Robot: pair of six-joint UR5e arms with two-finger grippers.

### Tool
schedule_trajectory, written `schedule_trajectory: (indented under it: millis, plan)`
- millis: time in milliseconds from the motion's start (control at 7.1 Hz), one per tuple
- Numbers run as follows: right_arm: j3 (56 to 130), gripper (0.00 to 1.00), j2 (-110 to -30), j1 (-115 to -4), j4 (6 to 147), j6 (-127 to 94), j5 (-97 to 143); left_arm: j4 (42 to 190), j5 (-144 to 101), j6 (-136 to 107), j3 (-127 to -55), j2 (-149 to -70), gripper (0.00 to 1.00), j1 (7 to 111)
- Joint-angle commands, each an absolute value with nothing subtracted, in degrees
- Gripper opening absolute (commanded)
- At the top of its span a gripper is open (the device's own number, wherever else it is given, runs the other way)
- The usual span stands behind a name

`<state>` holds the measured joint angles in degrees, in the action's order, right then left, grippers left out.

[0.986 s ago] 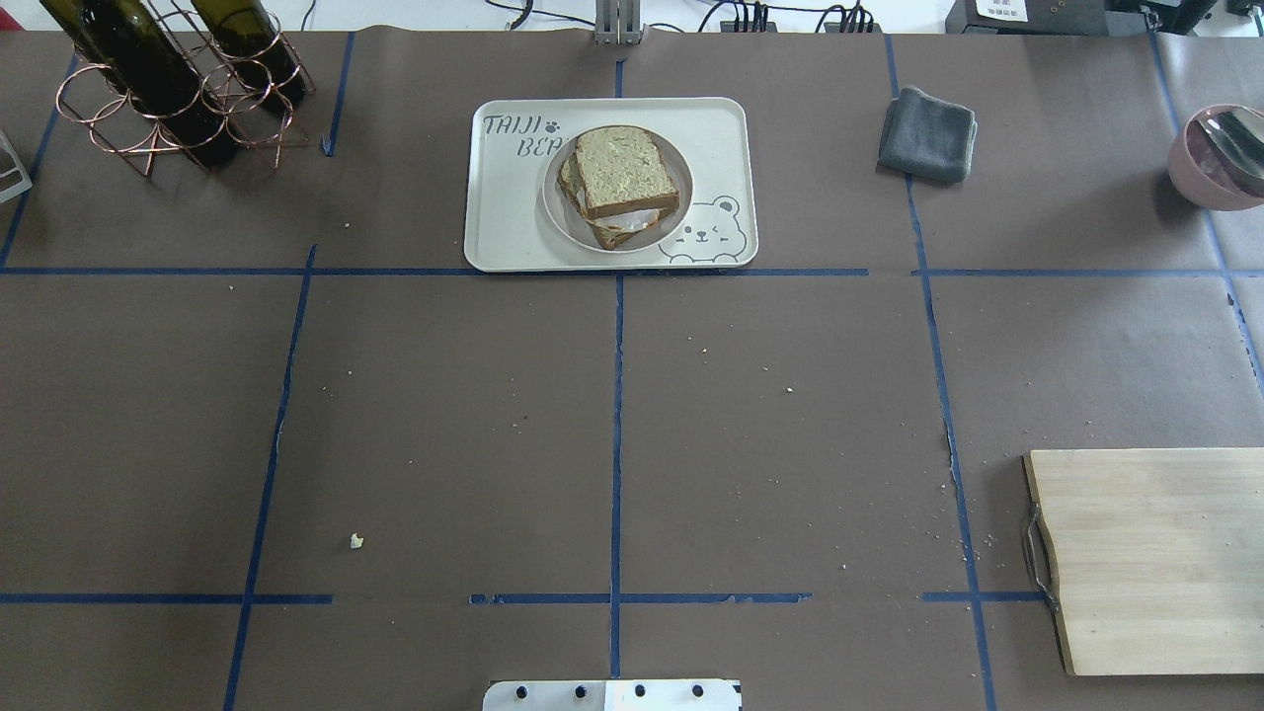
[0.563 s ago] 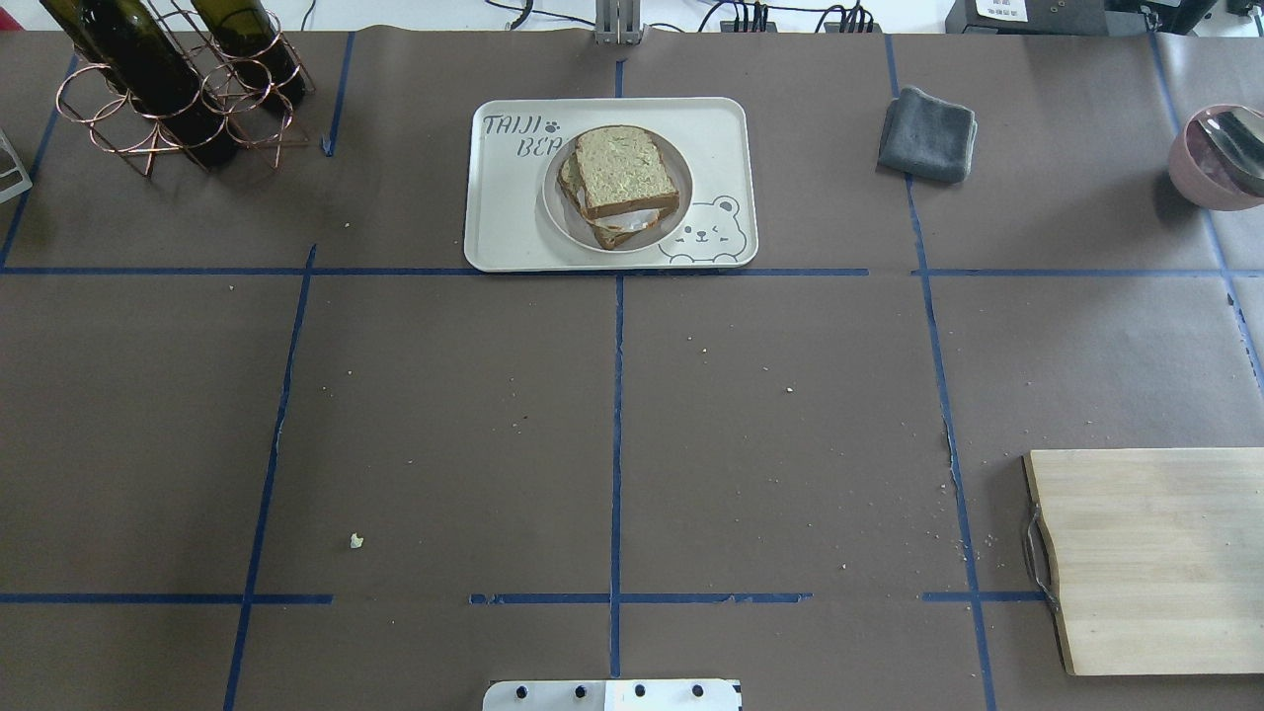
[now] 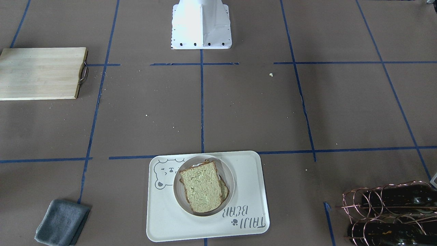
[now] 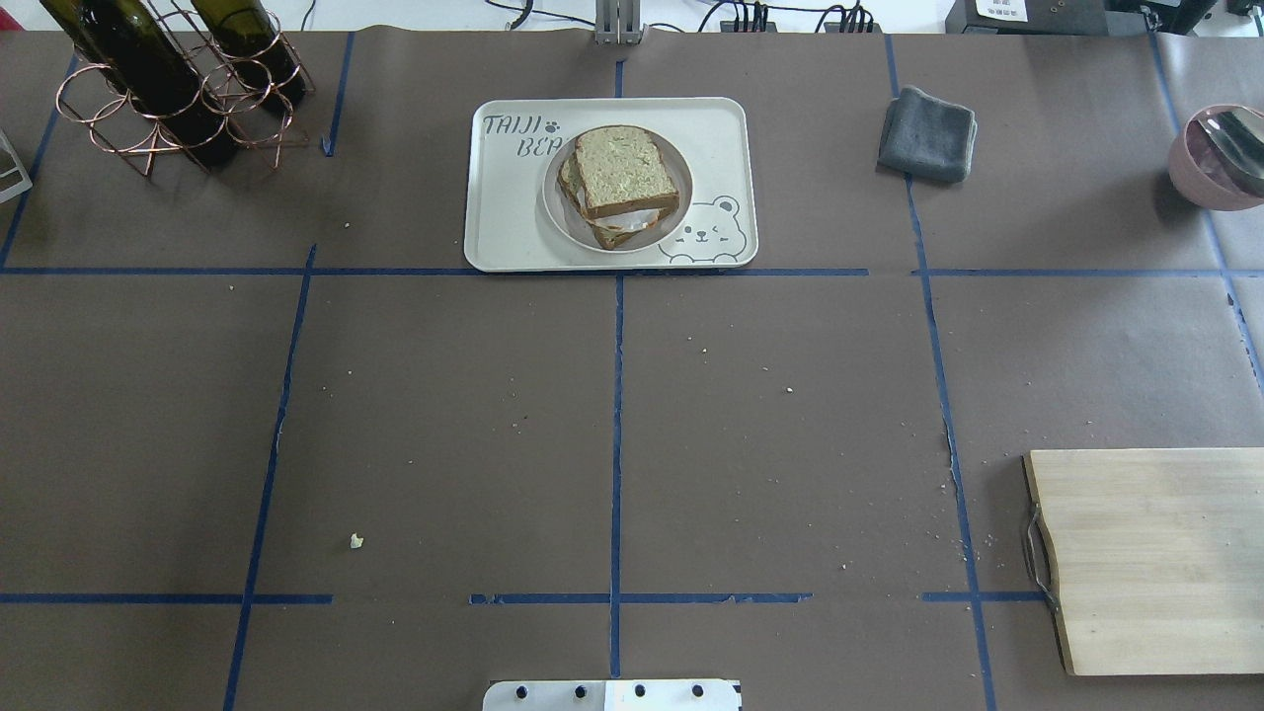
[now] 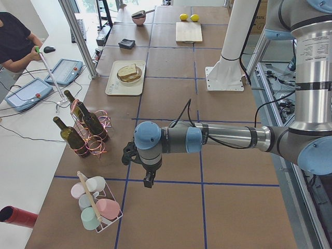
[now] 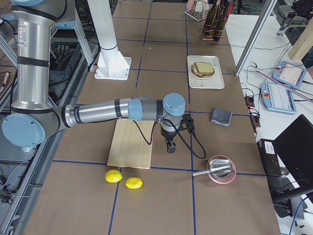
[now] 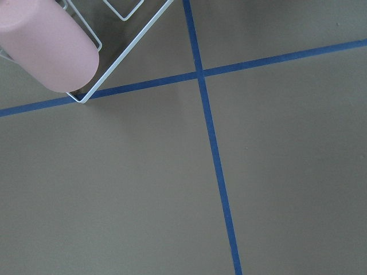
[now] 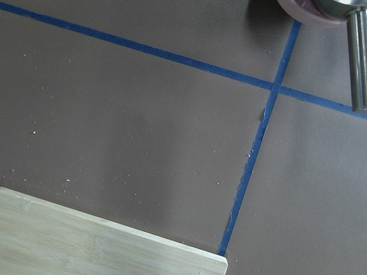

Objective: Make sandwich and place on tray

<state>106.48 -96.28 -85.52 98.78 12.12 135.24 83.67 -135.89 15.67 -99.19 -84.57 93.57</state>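
The sandwich (image 4: 624, 176) is stacked: two tan bread slices with dark crusts and a bit of white egg (image 4: 640, 218) showing between them. It lies on a small round white plate (image 4: 676, 212) on the white bear tray (image 4: 504, 217) at the far middle of the table, but at the near middle in the front-facing view (image 3: 200, 186). My left gripper (image 5: 149, 181) hangs over bare table far out on my left. My right gripper (image 6: 170, 147) hangs by the wooden board's corner. Both show only in side views, so I cannot tell whether they are open or shut.
A copper rack with wine bottles (image 4: 168, 84) stands far left, a grey cloth (image 4: 928, 133) far right, a pink bowl with a metal scoop (image 4: 1215, 158) at the right edge. A wooden board (image 4: 1155, 558) lies near right. A cup rack (image 5: 96, 205) and lemons (image 6: 113, 176) sit at the table's ends.
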Motion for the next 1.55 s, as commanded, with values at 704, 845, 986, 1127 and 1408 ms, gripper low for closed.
schedule_trajectory:
  millis: [704,845,986,1127,1408]
  plan:
    - [105.38,1.00,-95.80,-83.32,98.61,11.96,135.09,83.76,-136.32,15.91,-99.49,-84.20,1.00,93.51]
    - [105.55,1.00,-95.80,-83.41,98.61,11.87,135.00,84.46,-136.32,15.91,-99.49,-84.20,1.00,93.43]
    - [105.38,1.00,-95.80,-83.32,98.61,9.69,134.91,84.72,-136.32,15.56,-99.32,-84.20,1.00,93.43]
    - [105.82,1.00,-95.71,-83.41,98.61,4.80,135.09,84.55,-136.32,15.47,-99.58,-84.20,1.00,93.43]
    - [106.00,1.00,-95.80,-83.41,98.53,3.69,135.09,84.64,-136.32,15.47,-99.32,-84.20,1.00,93.43]
